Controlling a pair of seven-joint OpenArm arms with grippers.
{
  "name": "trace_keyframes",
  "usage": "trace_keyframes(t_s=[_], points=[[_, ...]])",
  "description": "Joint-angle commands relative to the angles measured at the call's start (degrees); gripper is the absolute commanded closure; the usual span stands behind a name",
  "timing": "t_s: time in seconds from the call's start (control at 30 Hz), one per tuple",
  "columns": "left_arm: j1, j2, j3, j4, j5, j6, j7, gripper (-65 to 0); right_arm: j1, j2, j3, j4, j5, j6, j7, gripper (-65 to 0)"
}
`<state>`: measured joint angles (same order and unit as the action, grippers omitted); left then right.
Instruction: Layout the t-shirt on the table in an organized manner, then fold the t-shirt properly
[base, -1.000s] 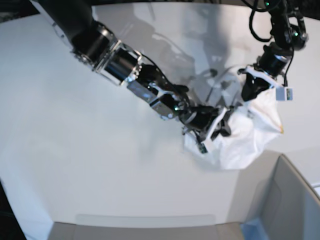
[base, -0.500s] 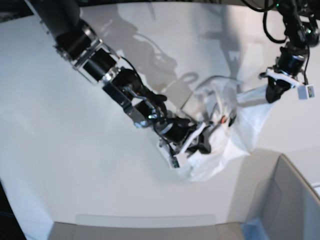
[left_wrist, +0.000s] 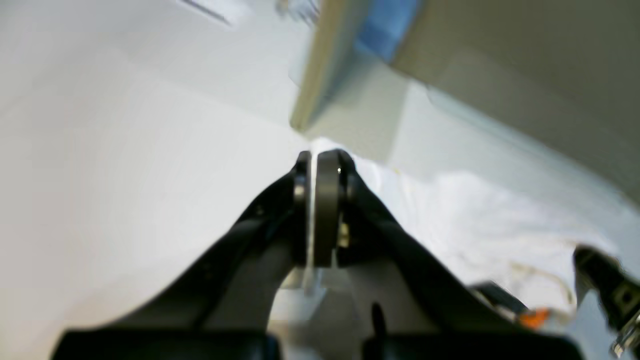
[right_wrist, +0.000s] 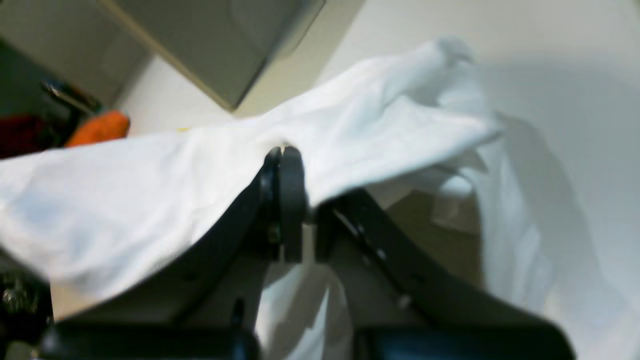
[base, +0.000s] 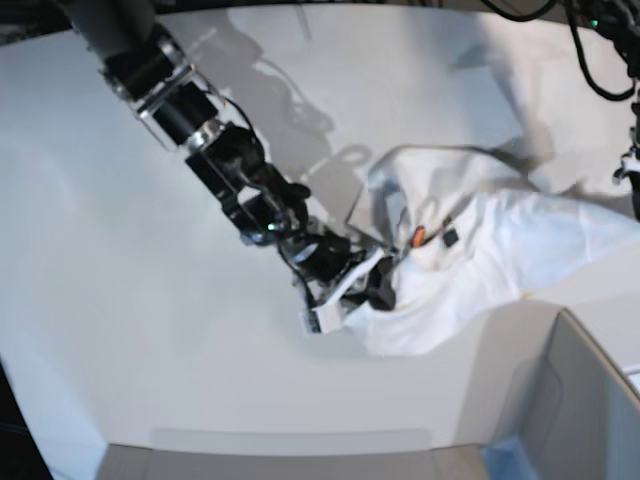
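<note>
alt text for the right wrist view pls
The right gripper is shut on a fold of the white t-shirt, which stretches across the frame above the white table. A grey box sits at top left.

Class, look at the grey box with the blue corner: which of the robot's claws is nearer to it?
Left. The left claw grips the t-shirt beside the grey box; the right claw holds the shirt's opposite end, farther along the table.

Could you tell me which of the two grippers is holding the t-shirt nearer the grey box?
The left gripper: its wrist view shows it pinching the t-shirt right beside the grey box, while the right gripper grips the opposite end.
</note>
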<state>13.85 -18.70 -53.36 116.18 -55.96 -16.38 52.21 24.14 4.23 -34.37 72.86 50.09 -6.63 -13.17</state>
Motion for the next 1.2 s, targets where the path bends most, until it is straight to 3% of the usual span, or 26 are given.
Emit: trace_keyframes(t_s=[0.0, 0.13, 0.27, 0.53, 0.67, 0.8, 0.9, 1.17], points=[[-0.4, -0.9, -2.4, 1.0, -3.3, -0.6, -1.9, 0.0, 1.6, 0.2, 1.2, 2.0, 0.2, 0.8, -0.3, 0.0], [-0.2, -1.0, -6.4, 1.0, -9.7, -0.7, -1.8, 0.0, 1.6, 1.0, 2.5, 3.2, 0.2, 0.8, -4.5, 0.0], [1.0, -0.9, -6.1, 0.9, -9.9, -0.7, -0.5, 0.0, 0.0, 1.0, 5.2, 2.9, 0.2, 0.8, -4.6, 0.0], [6.0, 1.8, -3.9, 0.4, -9.3, -0.5, 11.5, 0.0, -2.6, 3.6, 5.4, 0.8, 0.2, 0.8, -4.7, 0.0], [6.0, 1.8, 0.5, 0.2, -4.7, -0.4, 15.4, -1.7, -4.3, 4.3, 5.3, 1.0, 0.2, 0.8, -4.7, -2.0], [5.9, 1.8, 4.8, 0.3, 1.9, -0.4, 16.7, -12.2, -5.3, 4.2, 5.3, 1.6, 0.2, 0.8, -4.7, -17.7], [6.0, 1.6, 7.8, 0.3, 6.7, -0.4, 16.8, -13.5, -6.0, 4.3, 5.4, 3.1, 0.2, 0.8, -4.7, -24.2], [5.8, 1.6, 11.5, 0.3, 16.5, -0.4, 16.1, -12.3, -7.5, 6.1, 5.4, 8.5, 0.1, 0.8, -4.7, -24.5]])
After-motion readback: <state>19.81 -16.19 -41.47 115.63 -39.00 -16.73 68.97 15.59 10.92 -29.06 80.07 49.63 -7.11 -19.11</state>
